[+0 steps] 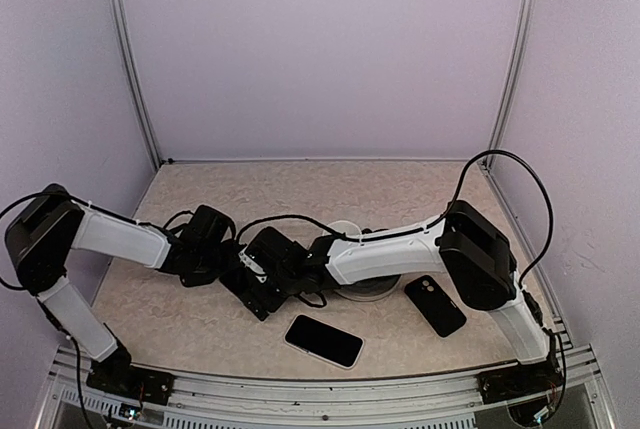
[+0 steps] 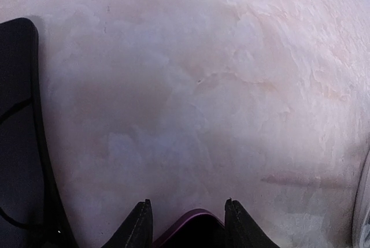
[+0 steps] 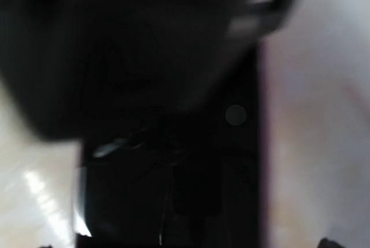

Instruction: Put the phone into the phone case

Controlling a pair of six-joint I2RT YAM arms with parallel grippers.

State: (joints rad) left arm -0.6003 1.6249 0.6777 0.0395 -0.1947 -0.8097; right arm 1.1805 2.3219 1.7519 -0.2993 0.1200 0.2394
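Observation:
A dark slab with a purple rim, which I take for the phone (image 2: 196, 230), shows one rounded corner between my left gripper's (image 2: 188, 200) fingers, and they are part open. In the right wrist view its glossy black face (image 3: 219, 190) fills the middle of the frame, blurred. My right gripper (image 1: 268, 287) hovers close over it, open, with one fingertip (image 3: 327, 243) outside the phone's edge. From above, both grippers meet left of centre and hide the phone. The black phone case (image 1: 435, 305), with a camera cutout, lies flat at the right, apart from both grippers.
Another flat slab (image 1: 323, 340), with a black face and a pale rim, lies near the front edge. A pale round disc (image 1: 365, 287) sits under the right forearm. Purple walls and metal posts (image 1: 135, 69) enclose the beige table (image 1: 300, 189).

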